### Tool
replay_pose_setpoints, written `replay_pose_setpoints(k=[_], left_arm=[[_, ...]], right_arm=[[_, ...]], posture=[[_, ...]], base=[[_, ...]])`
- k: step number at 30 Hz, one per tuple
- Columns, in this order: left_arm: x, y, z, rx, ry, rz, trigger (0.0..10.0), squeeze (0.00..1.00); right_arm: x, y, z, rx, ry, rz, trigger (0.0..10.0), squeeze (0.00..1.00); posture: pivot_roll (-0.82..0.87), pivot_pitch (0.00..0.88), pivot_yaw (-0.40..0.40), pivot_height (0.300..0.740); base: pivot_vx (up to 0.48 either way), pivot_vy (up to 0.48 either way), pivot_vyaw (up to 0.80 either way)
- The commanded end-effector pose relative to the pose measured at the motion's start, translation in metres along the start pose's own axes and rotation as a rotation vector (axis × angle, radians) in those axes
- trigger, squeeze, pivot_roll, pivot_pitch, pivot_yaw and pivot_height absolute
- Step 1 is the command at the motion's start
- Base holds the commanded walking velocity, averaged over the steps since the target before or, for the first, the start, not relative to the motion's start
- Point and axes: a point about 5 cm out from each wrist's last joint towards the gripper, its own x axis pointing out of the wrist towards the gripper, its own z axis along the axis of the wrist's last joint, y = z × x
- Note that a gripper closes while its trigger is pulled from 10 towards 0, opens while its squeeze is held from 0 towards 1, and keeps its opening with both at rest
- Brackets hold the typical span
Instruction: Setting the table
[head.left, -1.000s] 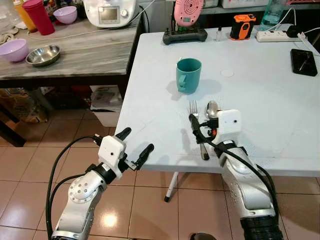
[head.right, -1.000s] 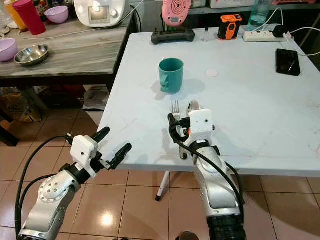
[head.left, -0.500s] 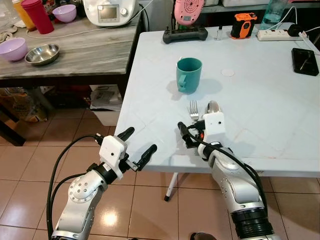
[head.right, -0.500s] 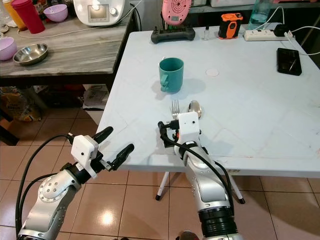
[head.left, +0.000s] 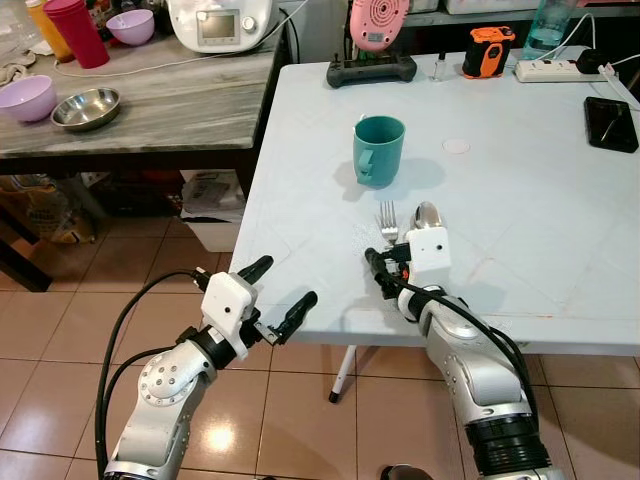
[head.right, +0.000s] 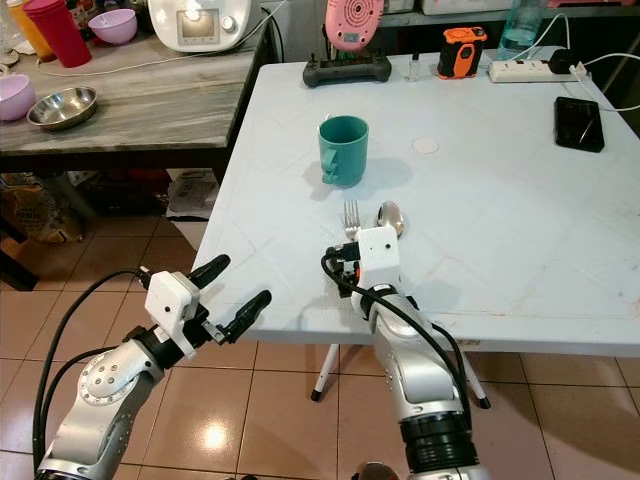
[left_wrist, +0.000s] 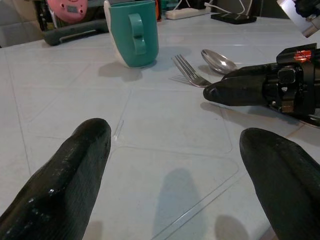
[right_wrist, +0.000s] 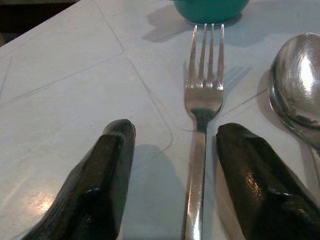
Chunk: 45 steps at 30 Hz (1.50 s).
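A white table (head.left: 520, 220) stands on a brown tiled floor (head.left: 60, 340), with a grey side counter (head.left: 170, 100) against its left edge. The middle and right of the white top lie bare, with wide room there.

On the counter sit a white cooker (head.left: 219, 22), a red cup (head.left: 77, 32), two purple bowls (head.left: 27, 98) (head.left: 131, 27) and one steel bowl (head.left: 86, 108); the near purple bowl and the steel bowl look empty. Along the table's far edge are a pink gadget (head.left: 376, 22) on a black base, an orange device (head.left: 487, 50) and a power strip (head.left: 558, 70). A black phone (head.left: 611, 124) lies by the right edge.

One teal mug (head.left: 378, 150) stands upright toward the table's left side, handle toward the near left corner; I cannot see into it. Between the mug and the near edge lie one fork (right_wrist: 201, 131) and one spoon (right_wrist: 296, 95), side by side and parallel, the fork on the left, tines and bowl pointing to the mug.

The right gripper (right_wrist: 186, 190) is low over the near edge, fingers (right_wrist: 102, 186) apart, one on each side of the fork's handle and not touching it. The left gripper (head.left: 278, 297) hangs in the air over the near left corner, its two fingers (left_wrist: 65, 181) spread wide and holding nothing.
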Motion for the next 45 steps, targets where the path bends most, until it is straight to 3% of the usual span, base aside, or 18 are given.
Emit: replay_pose_setpoints(k=[1, 20, 26, 28, 38, 42, 45], left_arm=[[-0.002, 0.001, 0.002, 0.007, 0.003, -0.016, 10.0, 0.0], [-0.002, -0.004, 0.003, -0.01, 0.012, -0.099, 10.0, 0.0], [-0.003, -0.004, 0.001, -0.005, 0.042, -0.125, 10.0, 0.0], [-0.004, -0.007, -0.003, -0.01, 0.085, -0.178, 10.0, 0.0], [-0.006, -0.012, -0.005, -0.012, 0.108, -0.22, 10.0, 0.0], [-0.007, -0.012, -0.005, -0.008, 0.109, -0.221, 10.0, 0.0], [-0.007, -0.011, -0.005, -0.003, 0.104, -0.205, 10.0, 0.0]], right_arm=[[-0.002, -0.007, -0.016, 0.018, 0.085, -0.038, 0.0, 0.0], [-0.002, -0.016, -0.022, 0.034, 0.154, -0.036, 0.0, 0.0], [-0.001, -0.015, -0.023, 0.031, 0.161, -0.029, 0.0, 0.0], [-0.001, -0.017, -0.024, 0.026, 0.171, -0.031, 0.0, 0.0], [-0.001, -0.019, -0.027, 0.03, 0.185, -0.045, 0.0, 0.0], [-0.001, -0.018, -0.026, 0.049, 0.179, -0.047, 0.0, 0.0], [-0.001, -0.02, -0.013, 0.083, 0.088, -0.084, 0.0, 0.0]], posture=[[-0.23, 0.151, 0.102, 0.74], [-0.23, 0.157, 0.111, 0.74], [-0.23, 0.157, 0.111, 0.74], [-0.23, 0.157, 0.112, 0.74], [-0.23, 0.159, 0.114, 0.74], [-0.23, 0.159, 0.116, 0.74], [-0.23, 0.16, 0.115, 0.74]], base=[[0.0, 0.0, 0.0], [0.0, 0.0, 0.0], [0.0, 0.0, 0.0], [0.0, 0.0, 0.0], [0.0, 0.0, 0.0], [0.0, 0.0, 0.0], [0.0, 0.0, 0.0]])
